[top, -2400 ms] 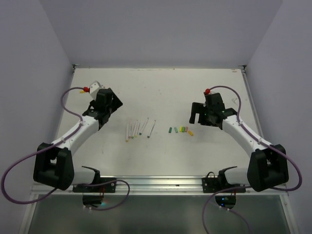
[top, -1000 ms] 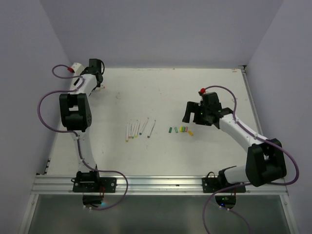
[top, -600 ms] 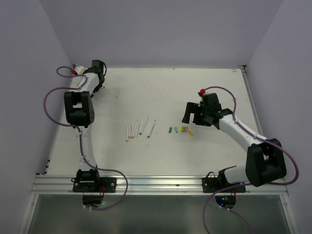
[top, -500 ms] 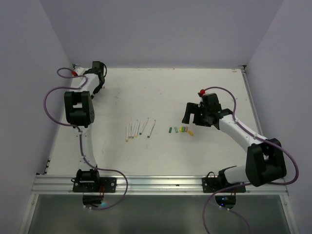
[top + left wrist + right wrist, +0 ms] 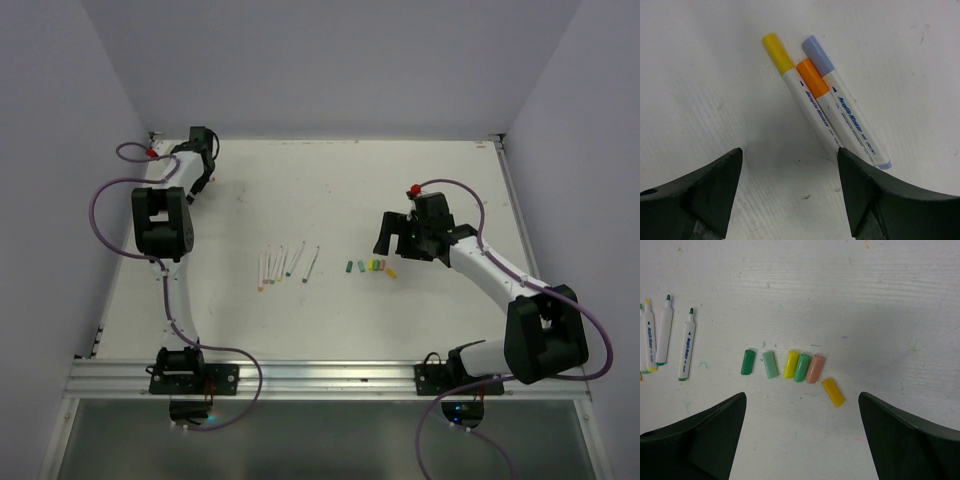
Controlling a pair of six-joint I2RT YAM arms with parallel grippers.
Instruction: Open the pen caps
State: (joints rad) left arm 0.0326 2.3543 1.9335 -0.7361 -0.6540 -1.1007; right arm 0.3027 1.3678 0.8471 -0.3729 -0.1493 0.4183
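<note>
1. Six short coloured plastic caps (image 5: 791, 364) lie loose at the centre, beside six uncapped white pens (image 5: 311, 264).
2. Three capped pens (image 5: 825, 107) lie far-left under the spread left gripper (image 5: 789, 156), which has newly swung there.
3. The right gripper (image 5: 802, 396) gapes wide above the caps.

White counter (image 5: 900, 300), flecked with faint green, pink and orange specks. On it: a dark green plastic cap (image 5: 747, 362), a pale mint cap (image 5: 770, 364), a yellow cap (image 5: 791, 364), a mid-green cap (image 5: 802, 367), a salmon-pink cap (image 5: 815, 368) and a deeper yellow cap (image 5: 833, 392). The uncapped white plastic pens (image 5: 687, 347) have variously coloured tips and blue lettering. The yellow-capped white marker (image 5: 795, 85), orange-capped white marker (image 5: 825, 107) and lavender-capped white marker (image 5: 850, 107) bear blue print too. The left claw (image 5: 788, 160) and right claw (image 5: 801, 400) are black; the thin round cables (image 5: 100, 200) are purple.
</note>
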